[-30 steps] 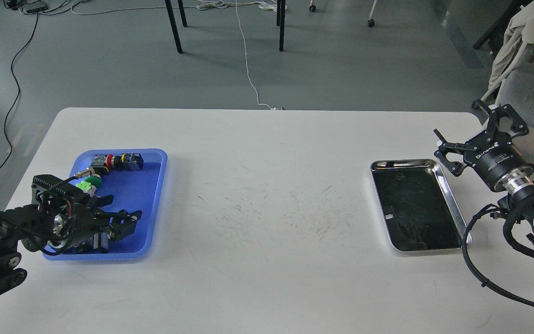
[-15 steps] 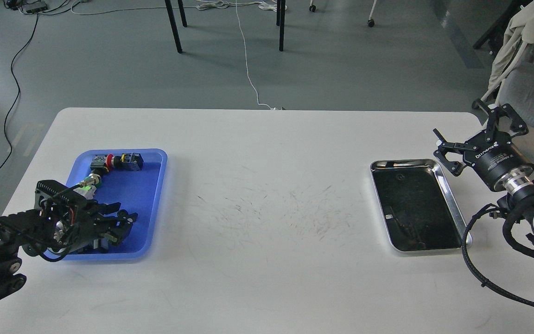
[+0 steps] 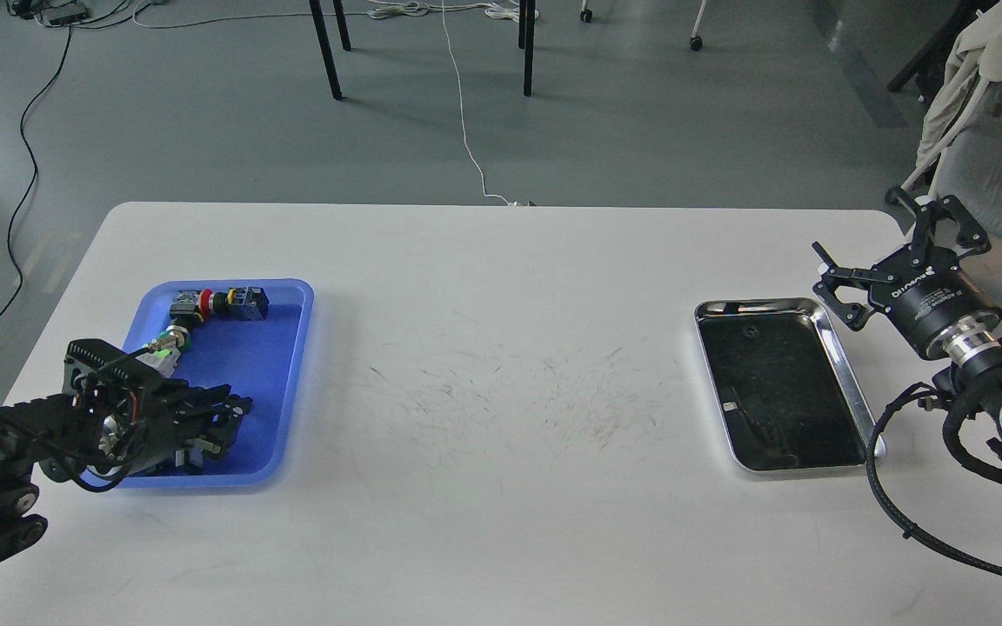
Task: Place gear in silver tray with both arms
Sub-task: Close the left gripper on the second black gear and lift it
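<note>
Silver tray point(image 3: 849, 374), right of centre in the frame: shiny rectangular metal, rounded corners, raised rim, dark mirror-like bottom, nothing in it that we can make out beyond reflections and a small pale fleck; unchanged over the last second. Gear, the item to be delivered: we cannot single one out; the candidate parts lie in the blue tray point(image 3: 292, 348) at left of the frame, a glossy plastic dish with soft corners and shallow walls. Contents there: a black block with red button point(image 3: 223, 303) at its upper edge, a green-capped part just below it, and dark pieces under our left gripper point(image 3: 214, 426), too hidden to name. Change noted: our left gripper has sunk lower into the lower half of the blue tray and its black claw fingers, spread a second ago, have drawn together around something small and dark; whether it truly has hold of a part we cannot tell, the fingers being dark against dark. We judge this as the pick just closing, with carry and placing not yet begun. Our right gripper point(image 3: 888, 252), upper right of the frame, just beyond the silver tray's far right corner: matte black body, silver wrist ring, fingers spread wide, holding nothing, unmoved. White table point(image 3: 501, 522): matte top, fine dark scratches at centre, between the trays.
</note>
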### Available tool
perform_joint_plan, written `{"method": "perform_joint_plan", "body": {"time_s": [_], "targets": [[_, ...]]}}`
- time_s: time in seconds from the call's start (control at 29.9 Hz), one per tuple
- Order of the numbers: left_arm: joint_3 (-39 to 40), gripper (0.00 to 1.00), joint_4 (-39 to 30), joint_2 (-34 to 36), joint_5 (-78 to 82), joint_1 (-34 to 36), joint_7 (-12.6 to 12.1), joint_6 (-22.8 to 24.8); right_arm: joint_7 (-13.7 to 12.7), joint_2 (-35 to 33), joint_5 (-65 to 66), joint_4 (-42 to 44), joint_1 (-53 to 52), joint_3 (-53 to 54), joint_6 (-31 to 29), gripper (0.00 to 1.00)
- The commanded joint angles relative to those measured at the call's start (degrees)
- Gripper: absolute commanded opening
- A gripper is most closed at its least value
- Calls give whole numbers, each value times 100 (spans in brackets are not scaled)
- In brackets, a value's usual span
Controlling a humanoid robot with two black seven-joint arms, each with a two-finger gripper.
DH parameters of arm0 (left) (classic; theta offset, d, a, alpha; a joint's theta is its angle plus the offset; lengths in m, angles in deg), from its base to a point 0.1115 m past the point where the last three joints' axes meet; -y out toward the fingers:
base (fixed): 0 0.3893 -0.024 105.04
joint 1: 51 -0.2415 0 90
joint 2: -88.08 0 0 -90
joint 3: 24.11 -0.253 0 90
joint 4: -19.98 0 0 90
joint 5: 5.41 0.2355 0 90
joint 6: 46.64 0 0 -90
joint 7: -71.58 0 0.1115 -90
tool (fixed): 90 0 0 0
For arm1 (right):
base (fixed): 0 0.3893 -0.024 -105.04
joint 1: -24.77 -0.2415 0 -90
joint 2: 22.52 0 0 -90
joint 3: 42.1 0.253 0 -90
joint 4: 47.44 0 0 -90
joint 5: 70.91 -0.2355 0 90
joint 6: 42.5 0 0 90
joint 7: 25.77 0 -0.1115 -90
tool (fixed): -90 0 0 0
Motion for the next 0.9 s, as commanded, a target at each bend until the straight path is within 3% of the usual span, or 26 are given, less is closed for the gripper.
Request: {"method": "perform_joint_plan", "body": {"time_s": [0.0, 0.27, 0.43, 0.57, 0.67, 0.87], "targets": [[2, 11, 0, -2, -2, 4, 7, 7, 0, 0, 0, -14, -8, 1, 0, 97], [151, 8, -175, 234, -274, 188, 51, 25, 0, -18, 0, -31, -17, 9, 0, 97], [177, 8, -1009, 709, -670, 821, -19, 183, 0, -79, 0, -31, -35, 36, 0, 97], [186, 8, -1669, 701, -872, 1217, -203, 289, 0, -97, 0, -31, -44, 36, 0, 97], [212, 8, -1933, 263, -881, 1366, -485, 315, 0, -123, 0, -5, -44, 36, -9, 97], [151, 8, -1864, -1326, -820, 1639, -1047, 464, 0, -237, 0, 4, -35, 36, -17, 97]]}}
